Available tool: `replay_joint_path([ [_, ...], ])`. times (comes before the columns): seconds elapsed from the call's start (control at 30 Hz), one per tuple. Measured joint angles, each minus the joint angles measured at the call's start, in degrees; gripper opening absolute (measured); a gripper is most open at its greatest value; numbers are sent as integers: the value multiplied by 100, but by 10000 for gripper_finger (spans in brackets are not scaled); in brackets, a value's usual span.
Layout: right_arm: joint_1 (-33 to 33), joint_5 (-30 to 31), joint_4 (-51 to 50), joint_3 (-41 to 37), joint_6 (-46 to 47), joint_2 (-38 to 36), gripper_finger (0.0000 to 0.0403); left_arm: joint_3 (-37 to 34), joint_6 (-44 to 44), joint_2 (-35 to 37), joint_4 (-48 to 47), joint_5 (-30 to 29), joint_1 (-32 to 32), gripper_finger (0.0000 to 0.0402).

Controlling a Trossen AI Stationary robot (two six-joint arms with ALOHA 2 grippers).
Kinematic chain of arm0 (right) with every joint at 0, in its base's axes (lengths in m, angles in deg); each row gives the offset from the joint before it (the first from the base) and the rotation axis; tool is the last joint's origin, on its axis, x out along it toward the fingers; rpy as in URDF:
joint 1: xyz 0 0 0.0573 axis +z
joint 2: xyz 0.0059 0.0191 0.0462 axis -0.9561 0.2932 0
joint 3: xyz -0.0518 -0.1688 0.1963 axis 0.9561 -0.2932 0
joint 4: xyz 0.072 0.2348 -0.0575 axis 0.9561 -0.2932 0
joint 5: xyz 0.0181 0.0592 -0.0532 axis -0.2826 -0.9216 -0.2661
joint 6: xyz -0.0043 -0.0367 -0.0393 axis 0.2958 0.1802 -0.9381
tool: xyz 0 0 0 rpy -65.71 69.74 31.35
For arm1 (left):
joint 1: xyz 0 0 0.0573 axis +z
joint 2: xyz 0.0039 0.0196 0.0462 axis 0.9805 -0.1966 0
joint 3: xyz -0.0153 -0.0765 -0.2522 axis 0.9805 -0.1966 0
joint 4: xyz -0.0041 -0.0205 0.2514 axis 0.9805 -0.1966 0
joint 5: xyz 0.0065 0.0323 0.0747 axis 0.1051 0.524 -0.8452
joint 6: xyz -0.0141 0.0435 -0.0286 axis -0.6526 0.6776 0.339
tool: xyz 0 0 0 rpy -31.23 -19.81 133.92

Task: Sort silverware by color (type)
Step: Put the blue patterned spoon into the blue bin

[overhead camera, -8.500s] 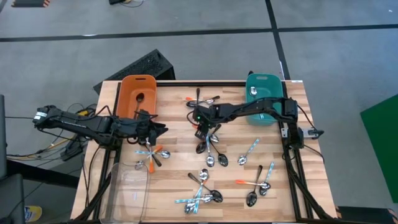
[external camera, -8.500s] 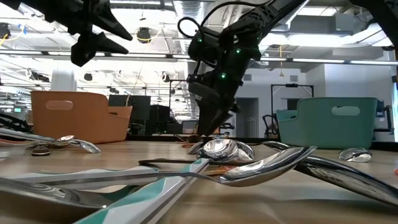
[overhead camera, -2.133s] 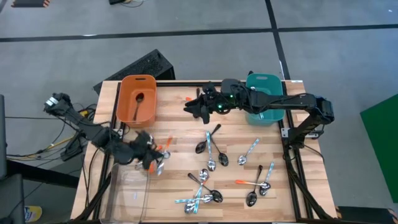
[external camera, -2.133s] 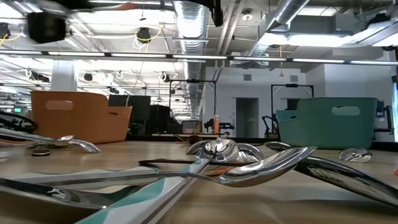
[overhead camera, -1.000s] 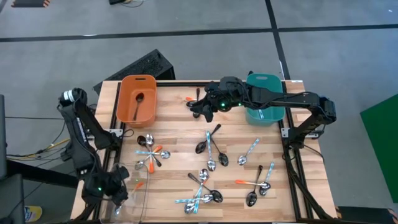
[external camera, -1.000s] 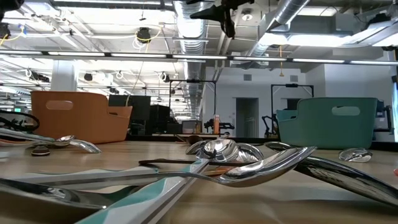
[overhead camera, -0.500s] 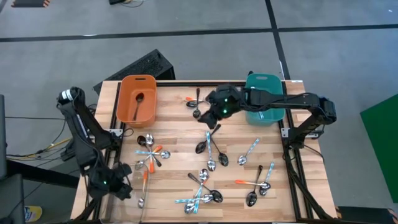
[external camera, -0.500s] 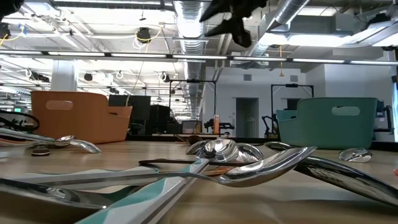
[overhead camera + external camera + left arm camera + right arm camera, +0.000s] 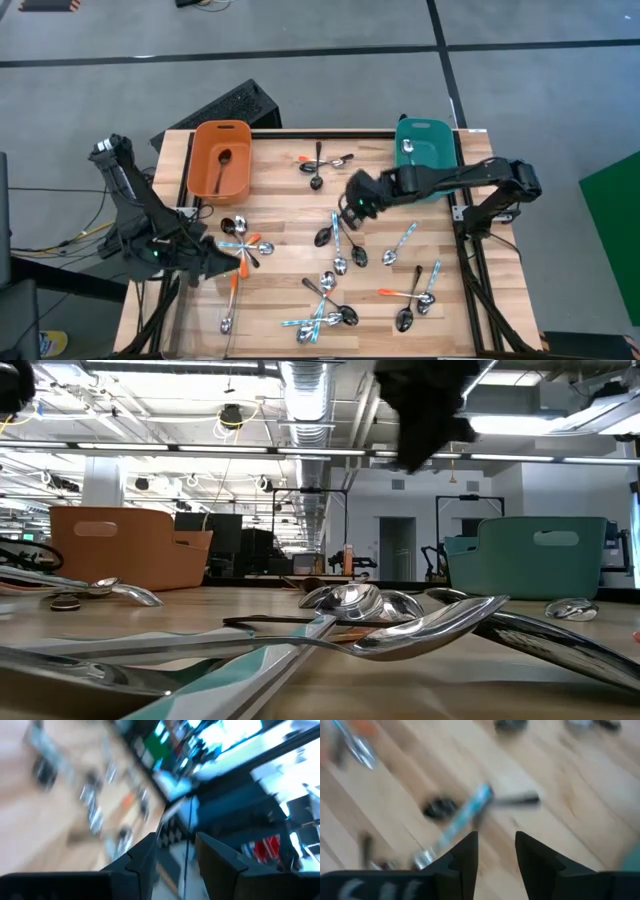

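Observation:
Many spoons of the silverware lie scattered on the wooden table: dark ones, blue-handled ones and orange-handled ones. My right gripper hangs open over the table's middle, tipped down above a blue-handled spoon that lies crossed with a dark spoon. My left gripper stands open at the near left, raised, with nothing between its fingers. An orange-handled spoon lies flat in the clear tray beside it.
The orange bin at the far left holds a dark spoon. The teal bin at the far right holds a spoon. More spoons lie near the far edge, at the left and toward the near edge.
My left gripper has risen and gone from the clear tray toward the far edge, turning as it went; the orange-handled spoon now lies flat in the tray, apart from it. My right gripper has come from the far middle toward the near edge, sinking and tipping downward.

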Motion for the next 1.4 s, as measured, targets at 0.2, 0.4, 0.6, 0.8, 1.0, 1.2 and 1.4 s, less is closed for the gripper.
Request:
replay_joint_path([
  [0.2,549,-444,-1308,-269,431,-31,125,0,1872,-122,1491,-48,569,123],
  [0.4,1084,-1320,-1375,-698,454,-29,84,-2,3166,125,2677,153,1053,123],
  [0.6,1654,-611,-1458,-915,-2686,-31,57,0,4081,491,1883,329,1610,123],
  [0.8,1541,-620,-2782,-490,-3721,-31,50,-2,3763,807,1575,937,2524,123],
  [1.0,924,-272,-3341,366,-3890,-717,50,-2,3264,1019,453,811,3106,123],
  [1.2,211,-441,-3016,178,-3526,-1456,50,0,2550,937,-328,1331,3285,123],
  [1.4,466,-597,-2371,-925,-3564,-1950,48,-1,2368,606,-631,1428,3250,123],
])
